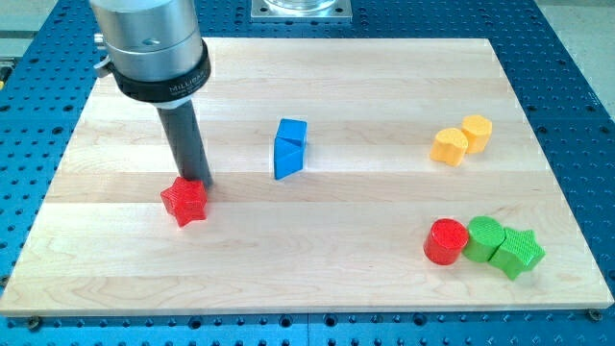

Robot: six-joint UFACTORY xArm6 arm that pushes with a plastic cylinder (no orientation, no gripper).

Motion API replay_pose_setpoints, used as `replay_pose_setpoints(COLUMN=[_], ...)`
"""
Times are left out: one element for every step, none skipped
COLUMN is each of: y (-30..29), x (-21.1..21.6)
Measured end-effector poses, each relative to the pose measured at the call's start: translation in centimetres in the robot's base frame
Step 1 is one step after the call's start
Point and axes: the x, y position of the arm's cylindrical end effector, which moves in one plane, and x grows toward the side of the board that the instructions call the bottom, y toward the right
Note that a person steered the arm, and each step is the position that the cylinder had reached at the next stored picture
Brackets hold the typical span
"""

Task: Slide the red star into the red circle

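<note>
My tip (195,180) is the blunt lower end of a straight dark rod hanging from a silver and black cylindrical housing at the view's upper left; there is no pincer here, nothing that could open, clench or grasp, so the rod holds nothing and can only press against things; the tip stands at the upper edge of the red star (184,202), touching it or very nearly so, on the star's top-right side; the red star lies flat on the pale wooden board (317,279), in the board's left half, a little below mid-height; the red circle (446,240), a short upright cylinder, sits well apart from it, far toward the view's lower right; touching the circle's right side is a green cylinder-like block (483,237), and pressed against that one is a green star (520,252), the three forming a tight row that slants down to the right; near the board's middle, toward the top, a blue cube (292,132) leans on a blue triangular block (286,159) just below it; at the upper right a yellow heart-shaped block (449,146) touches a yellow block of roughly hexagonal outline (477,132); the board rests on a blue perforated table (577,86).
</note>
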Motion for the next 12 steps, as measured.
replay_pose_setpoints(y=[-7.1,1.7,12.9,11.3,18.0,22.0,22.5,24.5,25.2,25.2,25.2,25.2], x=[4.0,4.3,7.9,8.5,8.9,7.5,7.5,7.5,7.4,6.9,6.1,6.1])
